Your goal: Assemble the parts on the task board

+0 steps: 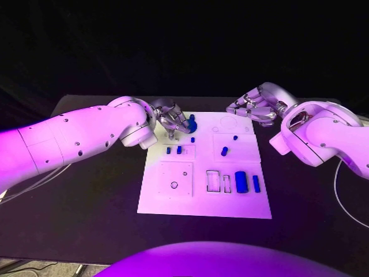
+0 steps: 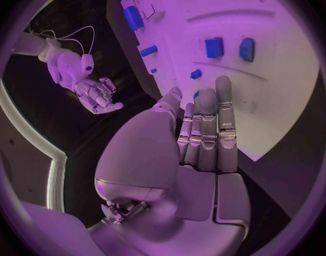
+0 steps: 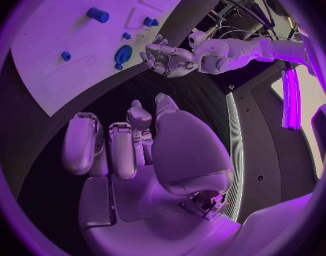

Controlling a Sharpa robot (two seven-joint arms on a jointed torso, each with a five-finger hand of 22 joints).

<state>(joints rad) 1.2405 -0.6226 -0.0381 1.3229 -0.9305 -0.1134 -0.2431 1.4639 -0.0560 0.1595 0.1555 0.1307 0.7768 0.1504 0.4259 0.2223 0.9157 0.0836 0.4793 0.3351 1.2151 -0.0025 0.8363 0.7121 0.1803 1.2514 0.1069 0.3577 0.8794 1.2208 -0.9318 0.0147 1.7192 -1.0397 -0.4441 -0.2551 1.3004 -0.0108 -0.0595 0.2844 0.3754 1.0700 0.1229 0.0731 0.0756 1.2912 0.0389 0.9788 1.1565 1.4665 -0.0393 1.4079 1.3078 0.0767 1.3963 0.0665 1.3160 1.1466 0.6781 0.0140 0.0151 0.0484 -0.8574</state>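
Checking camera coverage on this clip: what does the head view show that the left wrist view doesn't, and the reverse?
Head view alone: the whole task board. Left wrist view alone: the left hand from behind, its fingers straight over the board's edge and holding nothing. Both: the right hand off the board's far corner, and small blue parts.

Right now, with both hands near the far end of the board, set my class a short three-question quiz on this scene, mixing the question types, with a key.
1. True or false: the right hand holds a blue part.
2. Which hand is over the task board? A) the left hand B) the right hand C) neither
3. Fill in: the large blue cylinder lies at the board's ____ end, nearest the robot.

Key: 1 false, since the right wrist view shows its fingers with nothing in them. 2 A. 3 near.
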